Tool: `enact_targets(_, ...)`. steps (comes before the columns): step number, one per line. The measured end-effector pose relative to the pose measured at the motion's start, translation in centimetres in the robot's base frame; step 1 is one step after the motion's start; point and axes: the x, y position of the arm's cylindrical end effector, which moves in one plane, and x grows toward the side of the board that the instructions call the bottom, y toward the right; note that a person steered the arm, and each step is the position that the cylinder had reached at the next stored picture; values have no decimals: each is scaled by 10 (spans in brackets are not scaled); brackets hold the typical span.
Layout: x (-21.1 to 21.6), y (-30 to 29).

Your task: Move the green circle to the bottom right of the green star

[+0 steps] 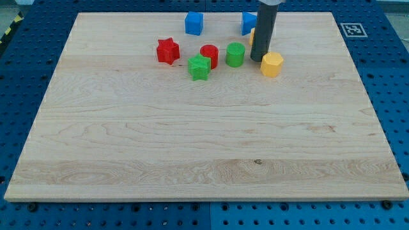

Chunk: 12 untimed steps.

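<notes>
The green circle (235,55) stands near the view's top, just right of the red circle (209,55). The green star (199,67) lies to the lower left of the green circle, touching the red circle's lower left. My rod comes down from the view's top, and my tip (256,60) rests on the board just right of the green circle, with a small gap between them. The yellow hexagon (271,64) sits right beside my tip on the view's right.
A red star (168,50) lies left of the red circle. A blue cube (194,23) sits at the top. Another blue block (248,22) and a yellow block (253,36) are partly hidden behind my rod. The wooden board (204,147) lies on a blue pegboard.
</notes>
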Motion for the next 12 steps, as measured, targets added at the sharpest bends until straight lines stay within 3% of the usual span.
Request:
enact_targets(2,-23,-12)
enact_targets(6,-20,-54)
enact_targets(9,48,-54)
enact_targets(11,5,-57)
enact_targets(12,4,-61)
